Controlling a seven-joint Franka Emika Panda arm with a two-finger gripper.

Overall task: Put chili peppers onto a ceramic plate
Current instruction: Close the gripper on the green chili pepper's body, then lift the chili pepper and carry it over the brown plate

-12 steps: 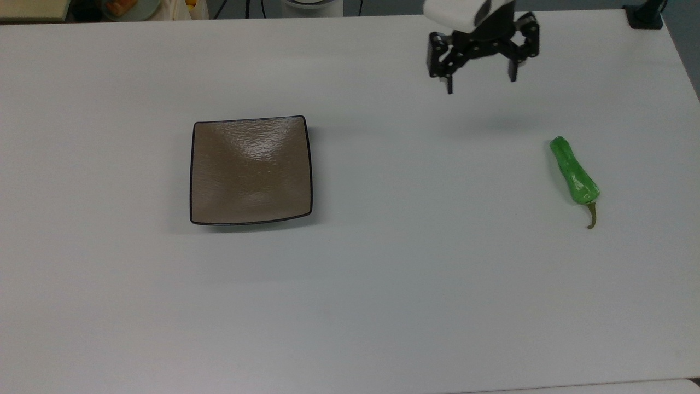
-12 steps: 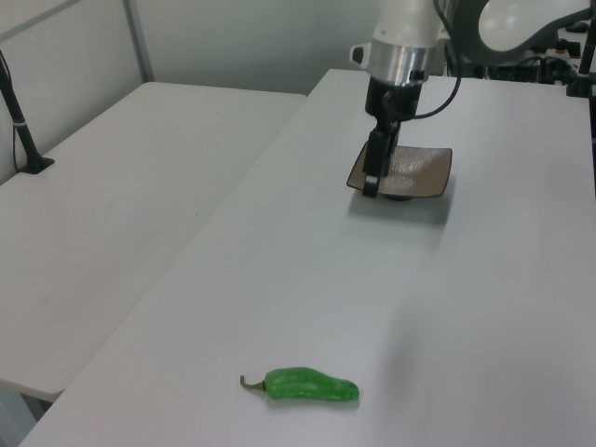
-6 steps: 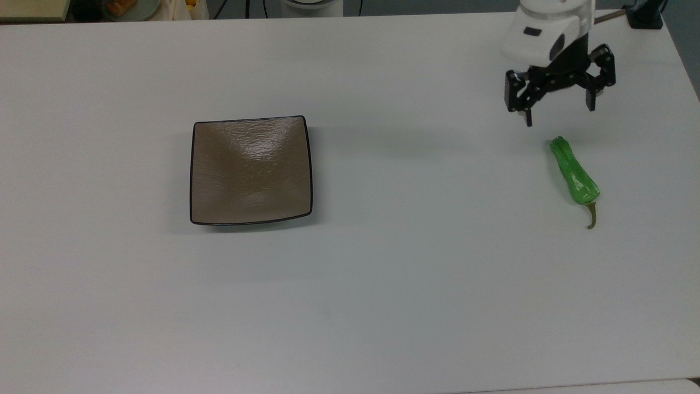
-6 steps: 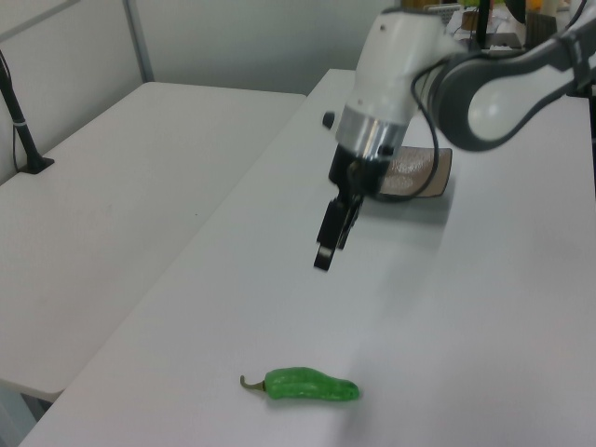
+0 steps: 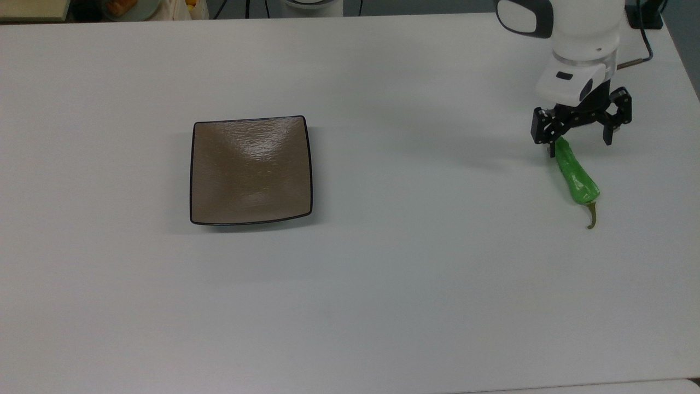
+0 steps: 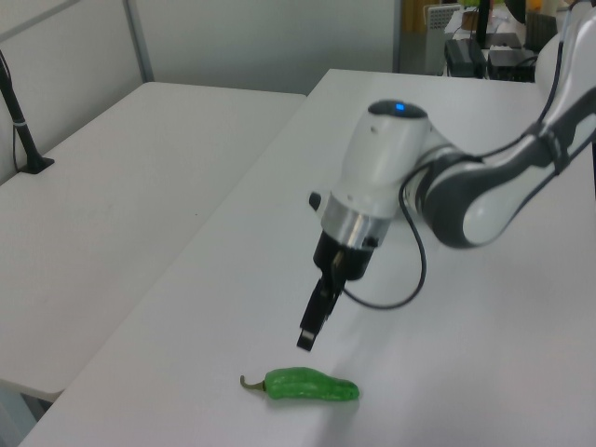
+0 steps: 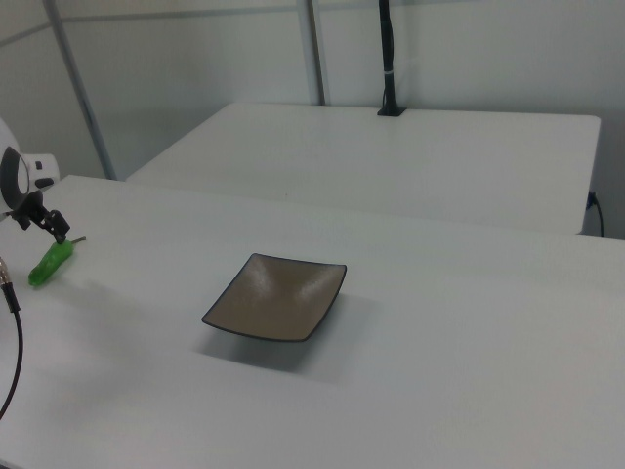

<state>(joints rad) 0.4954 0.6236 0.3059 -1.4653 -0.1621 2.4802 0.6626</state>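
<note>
The glossy green chili pepper [image 5: 574,175] lies flat on the white table at the top view's right, its olive stem pointing toward the bottom of the top view. My gripper [image 5: 578,143] hangs open just over the pepper's blunt far end, one finger [image 5: 549,146] overlapping that tip. In the left view the gripper [image 6: 304,340] hovers a little above the pepper [image 6: 310,386], not touching it. The square brown plate [image 5: 250,169] with its thin black rim sits empty, far off to the top view's left. In the right view the plate [image 7: 276,296] is mid-table and the pepper [image 7: 49,264] is at the left edge.
A black clamp post [image 5: 645,13] stands at the table's far right corner in the top view. A second white table [image 6: 112,186] runs beside this one, with a black pole [image 6: 19,112] on it. The table's right edge is close to the pepper.
The gripper, still open, has travelled toward the top view's right and come down, from near the table's far edge to just above the pepper's blunt end. Pepper and plate have not moved.
</note>
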